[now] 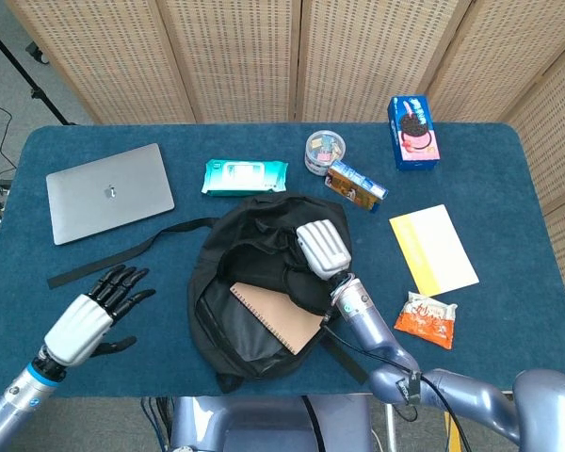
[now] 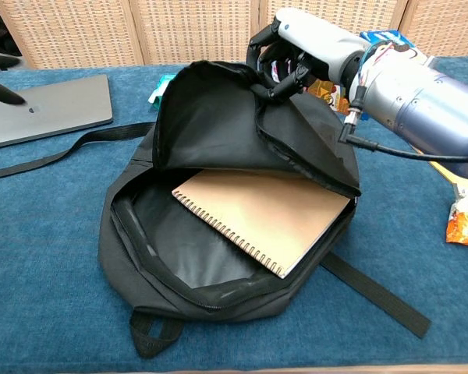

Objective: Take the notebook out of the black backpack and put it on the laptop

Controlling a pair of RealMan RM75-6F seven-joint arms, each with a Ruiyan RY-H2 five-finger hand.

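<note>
The black backpack (image 1: 264, 235) (image 2: 210, 117) lies open mid-table. My right hand (image 1: 323, 249) (image 2: 296, 47) grips its front flap and holds it lifted back. Inside lies a brown spiral notebook (image 1: 277, 315) (image 2: 265, 218), flat and mostly uncovered, its far edge under the flap. The grey laptop (image 1: 109, 191) (image 2: 47, 109) lies shut at the far left. My left hand (image 1: 92, 315) hovers over the table's front left with fingers spread, holding nothing; the chest view shows only its dark fingertips (image 2: 1, 87) at the left edge.
A backpack strap (image 1: 122, 252) runs left toward the laptop. Behind the bag are a wipes pack (image 1: 245, 176), a round tub (image 1: 325, 151), a snack box (image 1: 356, 185) and a cookie box (image 1: 413, 132). A yellow-white folder (image 1: 432, 249) and an orange packet (image 1: 426, 320) lie at right.
</note>
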